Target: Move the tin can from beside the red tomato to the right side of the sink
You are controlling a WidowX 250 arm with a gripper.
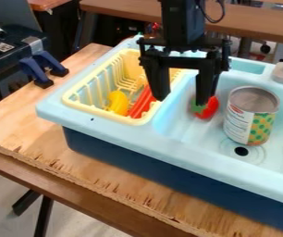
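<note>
Black two-finger gripper (181, 101): we see its jaws released, wide apart.
Red toy with green top (211, 109): in the pale-blue plastic sink (125, 134), beside the right jaw.
Labelled metal can (248, 121): upright, farther right.
Yellow plastic rack (99, 111): left, holding a yellow piece (117, 102) and red pieces (142, 102).

"Looks like a home kitchen?"

"No, more like a robotics lab or workshop: robot arm (182, 21) above a toy sink (163, 152), blue clamps (31, 69) by the counter's (27, 127) left edge."
</note>
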